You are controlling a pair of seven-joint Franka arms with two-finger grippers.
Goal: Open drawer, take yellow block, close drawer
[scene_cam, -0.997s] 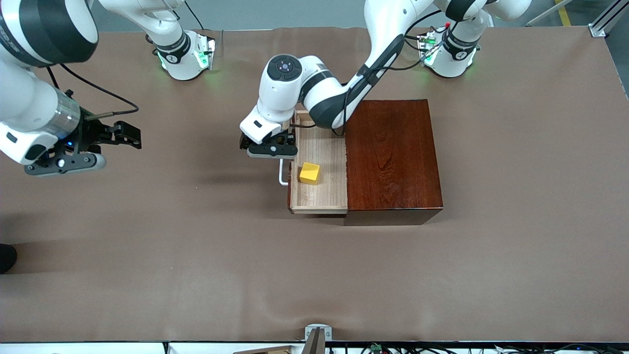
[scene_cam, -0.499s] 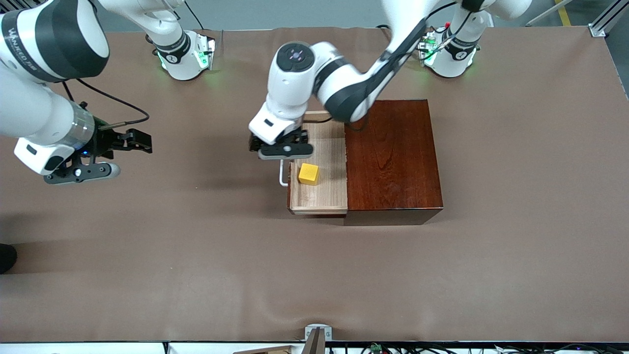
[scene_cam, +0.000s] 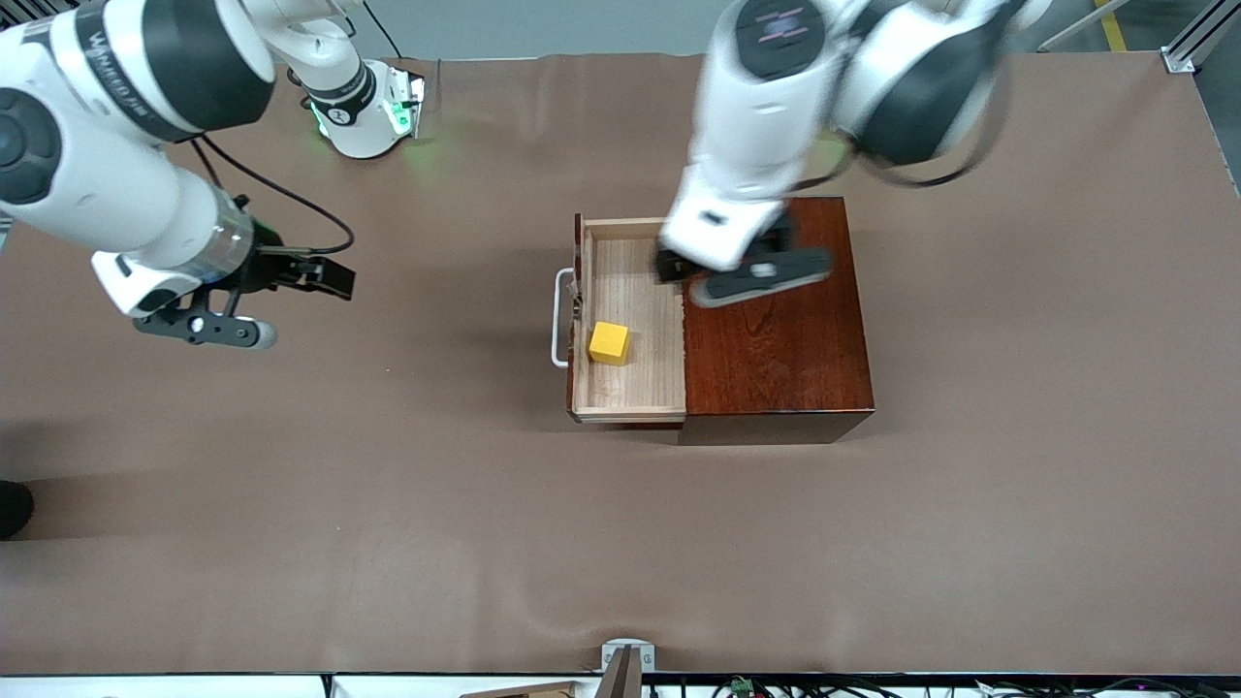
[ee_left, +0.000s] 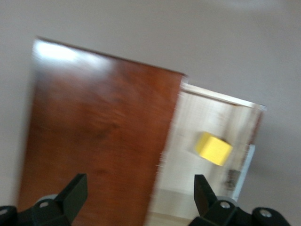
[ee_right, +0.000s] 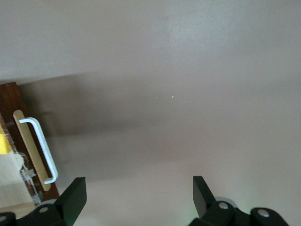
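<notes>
The drawer (scene_cam: pixel 628 325) stands pulled out of the dark mahogany box (scene_cam: pixel 776 315) at centre frame of the front view, its pale wood tray fully exposed and its white handle (scene_cam: pixel 557 318) pointing toward the right arm's end of the table. The yellow block (scene_cam: pixel 610 342) sits on the tray floor just inside the drawer front, roughly midway along the tray, touching neither gripper. The left gripper (scene_cam: pixel 747 276) hangs in the air over the seam between the box top and the open tray, upper centre of frame; in the left wrist view its fingers (ee_left: pixel 75 193) are spread wide with nothing between them, and the block (ee_left: pixel 214 148) and tray show below. The right gripper (scene_cam: pixel 291 281) hovers over bare brown table (scene_cam: pixel 388 504) at the left of the frame, well apart from the drawer; in the right wrist view its fingers (ee_right: pixel 75 195) are likewise spread and empty, with the handle (ee_right: pixel 42 148) at the frame's left edge.
</notes>
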